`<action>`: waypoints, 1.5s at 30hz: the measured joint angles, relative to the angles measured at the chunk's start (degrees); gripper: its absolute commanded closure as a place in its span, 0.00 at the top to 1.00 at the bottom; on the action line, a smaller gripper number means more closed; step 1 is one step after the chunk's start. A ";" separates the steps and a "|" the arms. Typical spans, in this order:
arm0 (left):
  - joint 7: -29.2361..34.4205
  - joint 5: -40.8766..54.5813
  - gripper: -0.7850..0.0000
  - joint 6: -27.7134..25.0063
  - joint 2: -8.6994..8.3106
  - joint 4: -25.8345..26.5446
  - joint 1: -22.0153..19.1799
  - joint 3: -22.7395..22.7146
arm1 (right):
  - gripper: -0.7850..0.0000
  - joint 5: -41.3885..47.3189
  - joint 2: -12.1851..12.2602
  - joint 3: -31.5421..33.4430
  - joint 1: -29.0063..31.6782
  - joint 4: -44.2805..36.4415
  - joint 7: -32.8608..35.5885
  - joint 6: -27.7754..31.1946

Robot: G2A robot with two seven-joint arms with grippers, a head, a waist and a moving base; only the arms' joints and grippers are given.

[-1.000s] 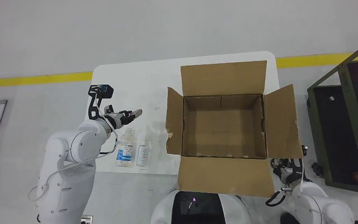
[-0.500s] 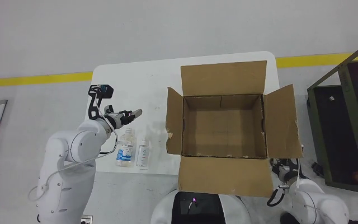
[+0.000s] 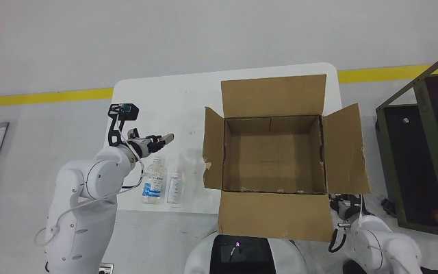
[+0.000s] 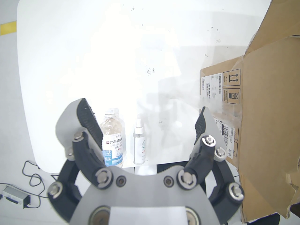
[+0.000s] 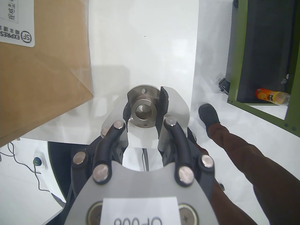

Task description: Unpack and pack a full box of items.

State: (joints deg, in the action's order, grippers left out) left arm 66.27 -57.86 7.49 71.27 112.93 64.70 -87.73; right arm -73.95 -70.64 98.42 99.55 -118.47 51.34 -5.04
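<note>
Brown box (image 3: 274, 96), white table (image 3: 171, 103), yellow floor stripe (image 3: 55, 96).
The box is plain brown cardboard with white labels printed in black, and the table is flecked with small dark marks. The bottle (image 4: 112, 139) is clear, its label blue and white with a red patch. The spray bottle (image 4: 140, 145) is clear with a white top. The left gripper (image 4: 143, 107) is silver with black ribbed pads. The right gripper (image 5: 144, 104) has black fingers, and the flange (image 5: 142, 112) is steel-grey. The crate (image 5: 234, 47) is olive green, black inside, with an orange tube (image 5: 269, 95).

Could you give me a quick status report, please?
Left gripper open, by bottle and spray bottle. Right gripper opening around flange, beside box. Box open, nothing inside. Its flap leans toward the bottles.
</note>
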 measured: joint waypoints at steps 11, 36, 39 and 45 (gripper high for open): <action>0.00 0.00 1.00 0.00 0.00 0.00 0.00 0.00 | 0.48 3.35 0.12 4.08 0.93 -3.98 1.17 0.49; 0.00 0.00 1.00 0.00 0.00 0.00 0.00 0.00 | 0.00 11.01 0.43 18.21 4.68 -11.39 -9.75 6.57; 0.00 0.00 1.00 0.00 0.00 0.00 0.00 0.00 | 0.00 11.29 0.41 18.20 4.28 -11.40 -10.55 6.53; 0.00 0.00 1.00 0.00 0.00 0.00 0.00 0.00 | 0.00 11.58 0.17 17.46 -0.07 -7.99 -25.05 4.90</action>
State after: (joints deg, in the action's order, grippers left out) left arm 66.27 -57.86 7.49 71.27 112.92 64.70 -87.73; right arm -62.37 -70.47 115.89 99.49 -126.46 26.29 -0.14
